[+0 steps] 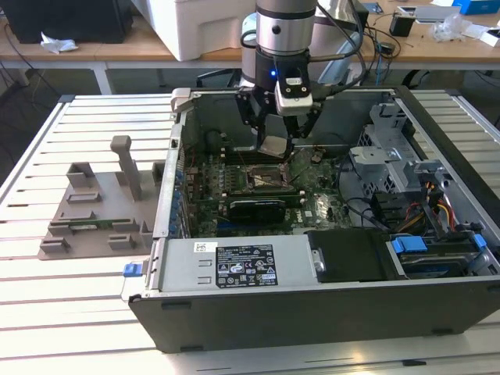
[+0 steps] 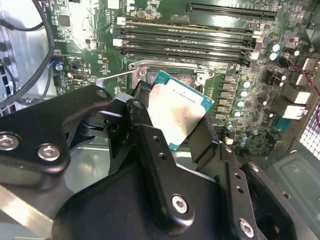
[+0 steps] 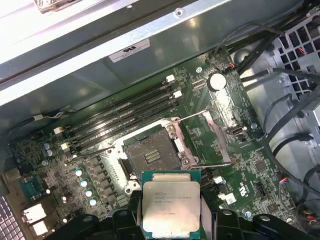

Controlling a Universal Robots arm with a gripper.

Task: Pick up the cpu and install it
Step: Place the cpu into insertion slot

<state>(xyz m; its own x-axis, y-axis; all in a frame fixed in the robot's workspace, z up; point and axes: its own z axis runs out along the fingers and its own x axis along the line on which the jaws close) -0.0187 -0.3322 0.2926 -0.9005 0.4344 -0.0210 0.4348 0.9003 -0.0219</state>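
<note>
Evidently the cpu is off the board and in the air, one of it, pinched by its opposite edges between the two fingers of the gripper, which are pressed against it with the silvery top bare in both wrist views; it hangs inside the open computer case, apart from everything beneath it.

The relation that matters is cpu to socket; in the exterior view the one socket lies below the chip and slightly nearer the case's front wall, so the chip is close over it but not squarely over it; in the first wrist view the socket's square sits skewed against the chip's edges, so I judge the two are not yet lined up in turn. The chip is near enough square that it has no long axis to speak of; in the exterior view it looks tilted rather than flat.

The socket is uncovered, its single load plate swung up and aside; four memory slots run alongside it on the motherboard.

The case stands on the slatted surface; one grey fixture rests near the surface's edge on the exterior view's left.
</note>
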